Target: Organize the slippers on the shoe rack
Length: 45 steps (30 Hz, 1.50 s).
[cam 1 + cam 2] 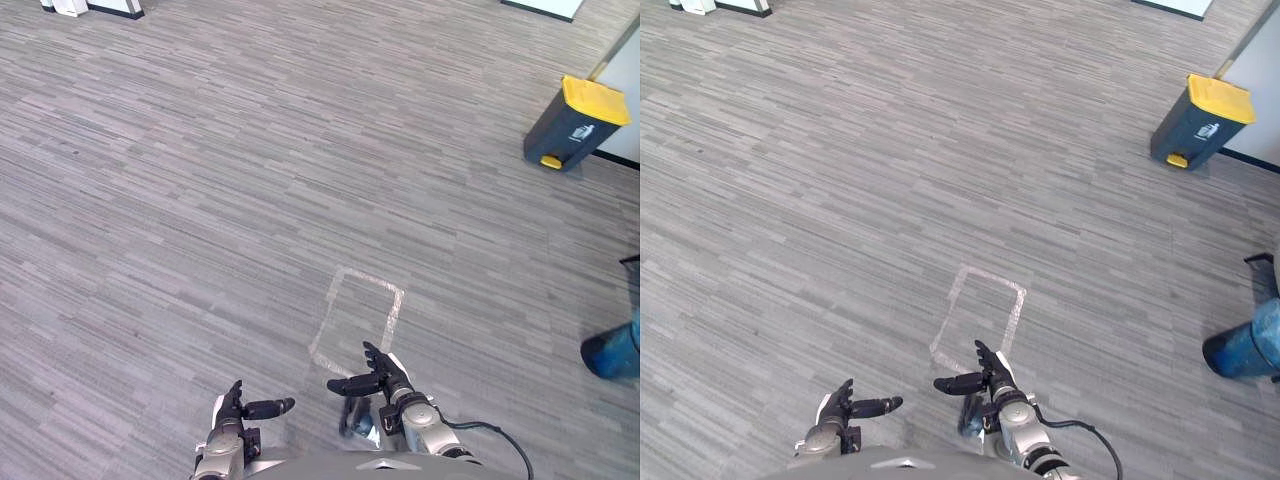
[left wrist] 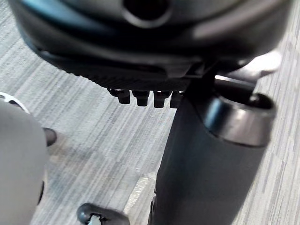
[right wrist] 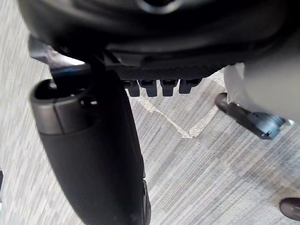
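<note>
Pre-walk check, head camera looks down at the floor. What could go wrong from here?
Left hand and right hand are open and empty, so it likely walks next.
1. A right turn may clip the blue rounded object at the right edge.
2. The dark grey bin with a yellow lid stands ahead on the right, a possible obstacle.

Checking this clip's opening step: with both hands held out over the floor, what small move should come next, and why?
Probably turn the head and body to search for the slippers and rack. The left hand and right hand are open and hold nothing, and ahead lie grey floor, a taped rectangle and a yellow-lidded bin, so a reach seems premature.
</note>
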Motion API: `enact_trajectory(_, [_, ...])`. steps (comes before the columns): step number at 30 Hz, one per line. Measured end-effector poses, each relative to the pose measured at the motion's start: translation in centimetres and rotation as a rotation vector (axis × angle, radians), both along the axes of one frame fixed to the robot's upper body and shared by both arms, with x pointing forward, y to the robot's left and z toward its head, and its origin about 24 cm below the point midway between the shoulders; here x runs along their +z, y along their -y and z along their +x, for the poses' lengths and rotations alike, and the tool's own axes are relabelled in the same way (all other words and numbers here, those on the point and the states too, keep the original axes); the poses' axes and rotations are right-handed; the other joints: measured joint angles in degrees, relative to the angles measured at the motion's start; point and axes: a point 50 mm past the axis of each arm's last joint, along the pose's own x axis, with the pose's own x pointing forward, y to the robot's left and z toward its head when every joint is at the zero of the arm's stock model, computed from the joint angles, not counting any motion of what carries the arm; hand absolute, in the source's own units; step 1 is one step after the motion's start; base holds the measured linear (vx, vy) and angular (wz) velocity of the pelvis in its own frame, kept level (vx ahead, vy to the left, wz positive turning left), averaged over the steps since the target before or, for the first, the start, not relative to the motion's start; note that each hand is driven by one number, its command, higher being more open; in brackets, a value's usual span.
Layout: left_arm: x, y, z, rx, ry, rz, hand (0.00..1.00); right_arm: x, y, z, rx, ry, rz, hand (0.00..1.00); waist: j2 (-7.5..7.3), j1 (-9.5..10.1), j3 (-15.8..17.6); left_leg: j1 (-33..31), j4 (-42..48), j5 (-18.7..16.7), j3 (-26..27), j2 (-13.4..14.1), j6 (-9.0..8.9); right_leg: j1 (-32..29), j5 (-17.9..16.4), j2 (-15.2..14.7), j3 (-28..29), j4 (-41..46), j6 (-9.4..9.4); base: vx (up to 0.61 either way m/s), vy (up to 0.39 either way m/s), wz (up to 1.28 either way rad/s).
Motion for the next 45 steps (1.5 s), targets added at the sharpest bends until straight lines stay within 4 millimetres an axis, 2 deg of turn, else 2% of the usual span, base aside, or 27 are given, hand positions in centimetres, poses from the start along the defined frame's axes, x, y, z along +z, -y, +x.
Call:
enact_trajectory(2, [-0.2,0.9,-0.1,0.004,-0.002,-0.026,1.00,0.0,0.4,0.0,-0.014,0.002,-0.010,1.00,1.02,-0.52,0.0,-1.2,5.9,0.7,-2.4,1.3,-0.95,0.2,-5.2,0.4,0.1,3.3,0.16,0.50,-0.178,-0.20])
enact_trajectory(3, [-0.1,1.0,-0.1,0.007,-0.001,-0.031,1.00,-0.1,0.5,-0.2,-0.021,-0.005,-0.009,1.00,1.22,-0.73,-0.1,-3.6,12.8,1.8,-4.5,2.7,-2.64,1.5,-6.9,1.0,-0.1,3.4,0.00,0.58,-0.227,-0.05])
enact_trajectory(4, [-0.1,0.9,0.0,0.013,0.003,-0.031,1.00,-0.2,0.5,-0.3,-0.024,-0.014,-0.009,1.00,1.28,-0.75,-0.1,-5.3,17.8,3.1,-6.0,3.5,-3.13,2.9,-7.5,1.6,-0.2,2.6,0.10,0.47,-0.186,0.02])
enact_trajectory(5, [0.0,0.6,0.1,0.047,0.015,-0.034,1.00,-0.4,0.3,-0.8,-0.030,-0.031,-0.002,1.00,1.11,-0.54,-0.1,-10.4,30.3,7.1,-8.7,5.5,-4.21,7.0,-8.3,3.0,0.0,-0.3,-0.12,0.45,-0.161,-0.04])
enact_trajectory(6, [0.1,0.3,0.1,0.072,0.026,-0.032,1.00,-0.5,0.5,-1.0,-0.050,-0.038,-0.002,1.00,0.90,-0.26,0.0,-14.1,38.4,4.5,-8.8,6.8,-4.65,10.4,-8.5,3.9,0.2,-2.9,-0.36,0.44,-0.126,-0.08])
enact_trajectory(7, [0.2,0.1,0.3,0.084,0.036,-0.027,1.00,-0.6,0.7,-1.2,-0.072,-0.048,0.001,1.00,0.42,-0.16,-0.1,-16.5,41.0,2.4,-8.3,7.0,-4.36,12.8,-8.5,4.2,0.6,-4.8,-0.40,0.43,-0.103,-0.19])
enact_trajectory(9, [0.5,-0.4,0.5,0.084,0.059,-0.013,1.00,-0.8,1.5,-1.7,-0.100,-0.063,-0.018,1.00,-0.86,0.45,-0.5,-20.6,33.9,-1.7,-6.6,4.1,-2.84,17.5,-8.3,3.9,2.9,-8.5,-0.14,0.41,-0.011,-0.37])
enact_trajectory(10, [0.5,-0.4,0.5,0.083,0.060,-0.014,1.00,-0.8,1.5,-1.7,-0.102,-0.062,-0.018,1.00,-0.91,0.45,-0.4,-20.8,33.1,-2.0,-6.6,3.9,-2.77,17.8,-8.3,3.8,3.1,-8.6,-0.13,0.33,0.049,-0.49])
enact_trajectory(11, [0.6,-0.4,0.7,0.082,0.065,-0.012,1.00,-0.8,1.7,-1.5,-0.118,-0.057,-0.020,1.00,-1.09,0.48,-0.4,-22.5,27.7,-2.7,-7.3,2.3,-1.69,18.8,-8.3,3.6,4.7,-9.4,-0.09,0.29,0.132,-0.63])
enact_trajectory(13, [0.8,-0.5,1.0,0.079,0.080,-0.008,1.00,-0.8,2.0,-1.5,-0.140,-0.056,-0.020,1.00,-1.51,0.88,-0.1,-25.6,17.9,-2.4,-13.5,-2.0,-1.48,20.3,-8.3,2.6,8.1,-10.4,0.11,0.25,0.141,-0.80])
enact_trajectory(15, [0.8,-0.5,1.1,0.083,0.090,-0.008,1.00,-0.9,2.1,-1.7,-0.142,-0.067,-0.026,1.00,-1.63,1.61,-0.1,-26.7,11.8,0.7,-21.3,-4.9,-1.47,20.8,-8.7,1.9,11.3,-10.2,1.64,0.24,0.197,-0.95])
enact_trajectory(16, [0.7,-0.3,0.9,0.099,0.087,-0.019,1.00,-1.3,2.5,-2.4,-0.139,-0.096,-0.041,1.00,-0.63,2.22,-0.3,-25.4,10.3,9.4,-23.0,-5.3,0.90,21.8,-9.6,2.5,14.7,-10.0,4.23,0.35,0.295,-1.26])
enact_trajectory(17, [0.7,-0.7,0.8,0.097,0.082,-0.010,1.00,-1.4,2.1,-2.5,-0.139,-0.109,-0.032,1.00,-2.07,2.25,-0.7,-24.2,10.7,8.7,-20.9,-6.1,0.67,21.9,-10.2,0.6,16.7,-9.4,5.35,0.35,0.302,-1.11])
enact_trajectory(20, [0.5,-1.0,0.5,0.100,0.062,-0.007,1.00,-1.4,1.7,-2.7,-0.135,-0.113,-0.023,1.00,-2.78,1.62,-1.0,-20.7,8.8,6.9,-16.5,-6.9,3.18,20.9,-10.3,-1.5,18.2,-5.8,7.00,0.19,0.229,-0.66])
enact_trajectory(22, [0.4,-0.9,0.2,0.109,0.049,-0.013,1.00,-1.4,1.6,-2.5,-0.128,-0.109,-0.024,1.00,-2.15,1.65,-0.5,-15.5,4.8,6.9,-11.5,-6.6,4.32,18.1,-9.9,-3.0,16.5,1.7,8.38,0.12,0.201,-0.95])
enact_trajectory(23, [0.4,-0.9,0.2,0.109,0.048,-0.013,1.00,-1.4,1.6,-2.5,-0.128,-0.108,-0.023,1.00,-2.00,1.64,-0.5,-15.2,4.6,6.9,-11.1,-6.6,4.34,18.1,-9.9,-3.0,16.2,2.1,8.40,0.10,0.207,-1.27])
enact_trajectory(25, [0.2,-1.0,-0.3,0.113,0.034,-0.009,1.00,-1.3,1.2,-2.2,-0.109,-0.102,-0.020,1.00,-1.57,1.62,-0.6,-10.8,0.4,7.4,-5.2,-6.3,5.14,15.9,-10.4,-6.8,5.4,8.0,7.49,0.06,0.144,-1.30])
enact_trajectory(26, [0.1,-1.0,-0.6,0.114,0.020,-0.010,1.00,-1.4,1.0,-2.2,-0.100,-0.110,-0.021,1.00,-1.42,1.50,-0.7,-9.1,-1.2,7.4,-1.4,-6.1,5.16,15.0,-10.8,-9.2,-3.4,7.9,6.81,0.08,0.107,-1.10])
enact_trajectory(28, [0.0,-1.0,-0.6,0.112,0.015,-0.013,1.00,-1.3,1.0,-1.9,-0.091,-0.102,-0.025,1.00,-1.33,1.37,-0.7,-8.9,-1.2,7.4,1.5,-5.4,5.15,14.2,-10.7,-9.6,-8.4,4.7,6.77,0.11,0.026,-1.12])
enact_trajectory(30, [0.0,-1.1,-0.4,0.107,0.010,-0.016,1.00,-1.3,1.1,-1.8,-0.080,-0.099,-0.038,1.00,-1.88,1.26,-0.8,-8.6,-1.2,7.2,4.9,-5.1,4.92,13.6,-7.0,-9.0,-13.9,-2.2,5.61,0.11,-0.076,-1.20])
enact_trajectory(31, [-0.1,-1.0,-0.5,0.102,0.003,-0.021,1.00,-1.2,1.5,-1.7,-0.088,-0.097,-0.047,1.00,-1.17,0.88,-0.4,-8.2,-1.2,7.2,5.8,-4.4,4.70,13.7,-6.4,-7.8,-13.6,-3.0,4.85,0.10,-0.072,-0.82])
enact_trajectory(34, [-0.3,0.0,-0.5,0.087,-0.002,-0.053,1.00,-1.1,2.8,-1.4,-0.120,-0.091,-0.071,1.00,0.22,-0.25,0.0,-6.0,-3.7,7.8,5.9,-3.8,3.19,14.6,-6.3,-5.3,-11.0,-5.0,4.63,0.09,-0.055,-0.45])
enact_trajectory(38, [-0.2,-0.1,-0.3,0.073,0.003,-0.045,1.00,-1.3,4.0,-1.8,-0.154,-0.103,-0.087,1.00,-0.36,-0.26,0.0,-6.4,-1.0,6.8,5.8,-1.7,1.19,16.9,-6.1,-2.5,-10.7,-9.5,4.43,0.03,-0.070,-0.09])
enact_trajectory(40, [0.0,-0.4,0.0,0.073,0.015,-0.038,1.00,-1.6,4.2,-2.4,-0.168,-0.123,-0.092,1.00,-1.15,0.31,-0.2,-9.4,8.5,4.9,5.7,1.0,-0.80,18.6,-5.7,-1.0,-9.7,-12.1,4.21,0.03,-0.089,-0.25])
enact_trajectory(41, [0.1,-0.5,0.2,0.074,0.024,-0.036,1.00,-1.6,4.2,-2.5,-0.167,-0.129,-0.092,1.00,-1.45,0.77,-0.3,-12.1,15.6,4.4,5.5,2.5,-0.18,19.3,-6.0,-0.4,-7.9,-12.7,3.54,0.06,-0.074,-0.79])
enact_trajectory(42, [0.3,-0.6,0.5,0.075,0.039,-0.032,1.00,-1.6,4.2,-2.5,-0.166,-0.128,-0.090,1.00,-1.00,1.63,-0.1,-15.5,23.0,2.4,2.7,3.7,-0.34,19.7,-6.1,0.5,-5.4,-13.3,3.24,0.07,-0.027,-1.04])
enact_trajectory(45, [0.3,0.0,0.7,0.071,0.049,-0.047,1.00,-1.6,5.0,-2.5,-0.181,-0.132,-0.112,1.00,0.14,2.03,0.3,-19.0,21.0,-1.1,-5.1,0.9,-0.26,19.9,-5.8,1.0,-0.1,-13.1,2.89,0.07,0.070,-1.02])
